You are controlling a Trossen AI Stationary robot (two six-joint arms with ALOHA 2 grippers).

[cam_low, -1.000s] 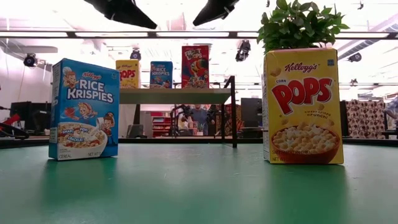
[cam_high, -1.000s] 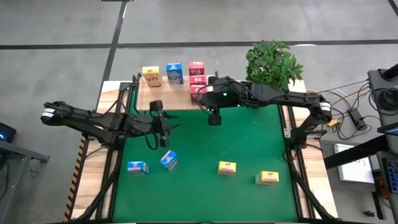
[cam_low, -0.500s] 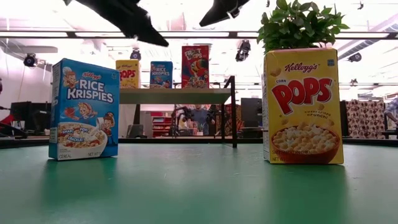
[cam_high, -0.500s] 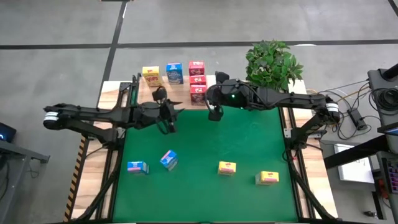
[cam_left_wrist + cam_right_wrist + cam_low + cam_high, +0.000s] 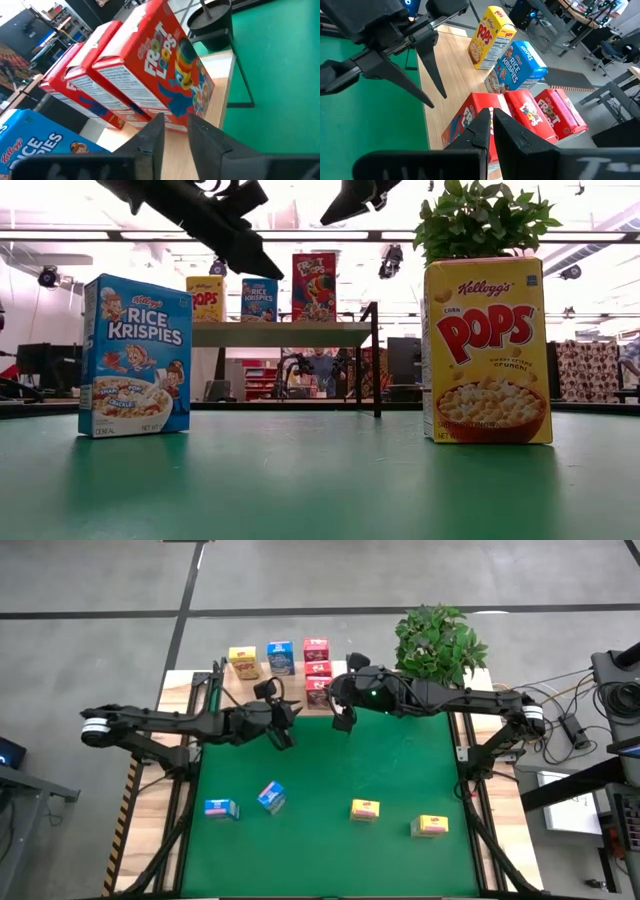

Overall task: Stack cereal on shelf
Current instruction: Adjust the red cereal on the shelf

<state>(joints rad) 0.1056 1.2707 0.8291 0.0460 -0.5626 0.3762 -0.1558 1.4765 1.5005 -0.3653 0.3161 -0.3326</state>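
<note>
Red cereal boxes stand on the wooden shelf at twelve o'clock. The right gripper, clenched and empty, hovers just beside them; the left gripper, slightly parted and empty, at their eight o'clock.

Shelf: light wood board at the mat's far edge. On it stand three red Froot Loops boxes, one blue Rice Krispies box and one yellow Corn Pops box. Two blue boxes and two yellow boxes remain on the green mat.
</note>
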